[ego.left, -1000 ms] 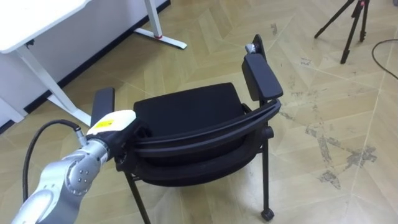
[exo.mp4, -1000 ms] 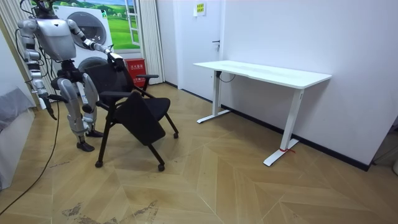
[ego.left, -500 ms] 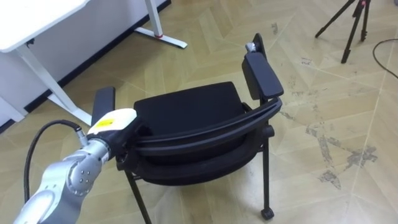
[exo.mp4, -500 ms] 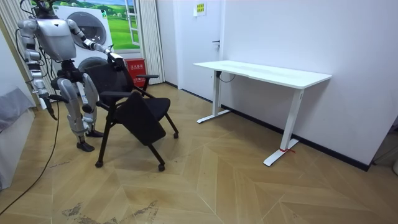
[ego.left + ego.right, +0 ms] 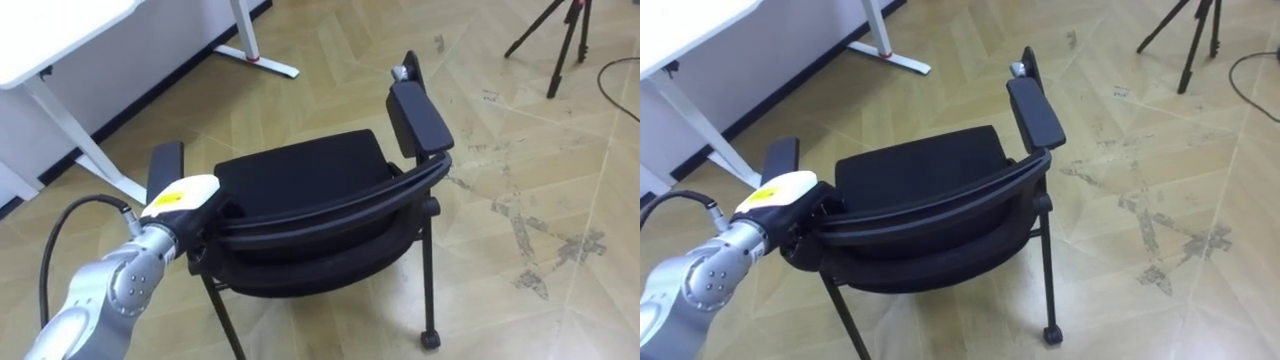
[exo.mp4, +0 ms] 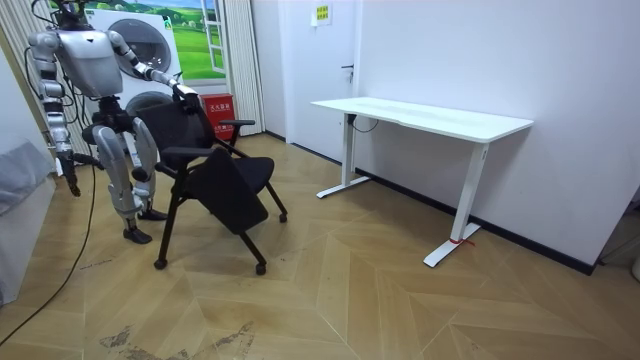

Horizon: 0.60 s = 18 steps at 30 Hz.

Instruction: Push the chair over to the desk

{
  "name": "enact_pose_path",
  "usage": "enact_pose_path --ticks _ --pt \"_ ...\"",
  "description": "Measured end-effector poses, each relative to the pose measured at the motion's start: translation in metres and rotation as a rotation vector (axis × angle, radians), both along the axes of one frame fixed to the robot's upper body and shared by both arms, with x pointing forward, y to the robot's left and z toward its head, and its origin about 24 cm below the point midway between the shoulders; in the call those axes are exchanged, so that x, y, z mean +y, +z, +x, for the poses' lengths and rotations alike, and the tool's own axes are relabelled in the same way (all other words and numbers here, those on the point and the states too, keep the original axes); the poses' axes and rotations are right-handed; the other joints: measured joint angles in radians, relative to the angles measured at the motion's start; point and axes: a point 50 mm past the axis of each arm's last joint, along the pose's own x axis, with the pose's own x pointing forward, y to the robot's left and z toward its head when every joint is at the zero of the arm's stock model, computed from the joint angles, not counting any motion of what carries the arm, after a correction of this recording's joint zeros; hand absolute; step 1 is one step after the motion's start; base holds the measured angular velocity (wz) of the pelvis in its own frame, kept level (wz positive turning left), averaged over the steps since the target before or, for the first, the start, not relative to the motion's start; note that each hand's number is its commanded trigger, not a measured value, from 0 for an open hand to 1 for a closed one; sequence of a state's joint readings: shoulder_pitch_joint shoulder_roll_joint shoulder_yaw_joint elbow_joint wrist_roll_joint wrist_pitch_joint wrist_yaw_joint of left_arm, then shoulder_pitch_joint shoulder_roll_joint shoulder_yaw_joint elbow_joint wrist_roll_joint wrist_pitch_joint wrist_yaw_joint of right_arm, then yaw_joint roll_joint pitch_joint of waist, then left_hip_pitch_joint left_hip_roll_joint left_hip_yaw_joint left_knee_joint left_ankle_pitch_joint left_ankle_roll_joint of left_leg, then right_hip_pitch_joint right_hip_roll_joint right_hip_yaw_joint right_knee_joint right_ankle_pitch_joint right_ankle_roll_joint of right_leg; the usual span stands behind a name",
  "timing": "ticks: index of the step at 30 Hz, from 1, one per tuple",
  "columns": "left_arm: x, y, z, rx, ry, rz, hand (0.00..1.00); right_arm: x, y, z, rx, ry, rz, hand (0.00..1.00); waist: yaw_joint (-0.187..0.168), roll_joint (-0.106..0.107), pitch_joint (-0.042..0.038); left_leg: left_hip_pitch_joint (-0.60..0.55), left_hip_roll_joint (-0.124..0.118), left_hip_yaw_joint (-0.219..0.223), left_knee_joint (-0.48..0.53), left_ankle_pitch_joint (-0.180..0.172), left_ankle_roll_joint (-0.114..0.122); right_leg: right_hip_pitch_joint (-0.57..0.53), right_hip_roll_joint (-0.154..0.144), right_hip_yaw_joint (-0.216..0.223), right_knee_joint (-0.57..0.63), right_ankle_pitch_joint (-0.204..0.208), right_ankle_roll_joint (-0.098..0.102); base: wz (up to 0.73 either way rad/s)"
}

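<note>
Well, your left hand [image 5: 180,197] sits at the left end of the backrest [image 5: 335,212] of the chair [image 5: 300,178], just behind the left armrest [image 5: 165,167], with its pale back turned up. Whether it grips the black rail or only rests against it, you cannot tell. The chair stands on the wooden floor [image 5: 520,140] right in front of you, its seat facing away from you towards the white desk [image 5: 60,30]. In the room view it is well apart from that desk. Your right hand [image 6: 70,178] hangs low at your side, on the room view's left, clear of the chair, and it is open. A tripod [image 5: 565,35] stands far off to your right
</note>
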<state>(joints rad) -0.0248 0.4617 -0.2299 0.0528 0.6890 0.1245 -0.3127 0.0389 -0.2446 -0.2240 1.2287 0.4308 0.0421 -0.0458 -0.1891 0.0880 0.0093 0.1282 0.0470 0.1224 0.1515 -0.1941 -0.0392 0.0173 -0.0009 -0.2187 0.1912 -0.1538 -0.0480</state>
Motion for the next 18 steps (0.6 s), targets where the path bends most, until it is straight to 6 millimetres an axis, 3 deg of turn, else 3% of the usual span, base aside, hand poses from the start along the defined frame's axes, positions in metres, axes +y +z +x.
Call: enact_pose_path --ticks 5,9,13,15,18 --pt "0.001 0.002 0.001 -0.014 0.0 0.006 1.0 -0.02 0.021 0.035 -0.126 -0.007 -0.136 0.0 0.002 -0.011 0.0013 -0.004 -0.002 0.004 0.001 0.0 0.0 -0.014 -0.01 0.002 0.02 -0.005 0.002 -0.02" --pt "0.004 0.006 0.0 -0.039 0.006 0.017 1.0 -0.03 0.059 0.083 -0.28 0.157 -0.351 0.0 0.003 -0.026 0.002 -0.015 -0.005 0.014 0.004 0.0 0.0 -0.036 -0.011 0.012 0.039 -0.007 0.002 -0.07" --pt "0.008 0.006 -0.001 -0.045 0.013 0.028 1.0 -0.021 0.115 0.134 -0.485 0.364 -0.623 0.0 0.008 -0.036 -0.0043 -0.015 -0.007 0.034 0.013 0.0 0.0 -0.046 -0.008 0.028 0.051 -0.006 0.001 -0.12" --pt "0.008 0.007 -0.001 -0.056 0.011 0.034 1.0 -0.013 0.133 0.148 -0.558 0.444 -0.696 0.0 0.007 -0.044 -0.0092 -0.012 -0.006 0.034 0.013 0.0 0.0 -0.046 -0.007 0.029 0.051 -0.005 0.0 -0.03" --pt "0.008 0.007 -0.003 -0.063 0.003 0.039 1.0 -0.002 0.16 0.162 -0.664 0.513 -0.787 0.0 0.019 -0.05 -0.0093 -0.002 -0.005 0.039 0.011 0.0 0.0 -0.043 -0.006 0.034 0.051 -0.003 -0.001 -0.09"
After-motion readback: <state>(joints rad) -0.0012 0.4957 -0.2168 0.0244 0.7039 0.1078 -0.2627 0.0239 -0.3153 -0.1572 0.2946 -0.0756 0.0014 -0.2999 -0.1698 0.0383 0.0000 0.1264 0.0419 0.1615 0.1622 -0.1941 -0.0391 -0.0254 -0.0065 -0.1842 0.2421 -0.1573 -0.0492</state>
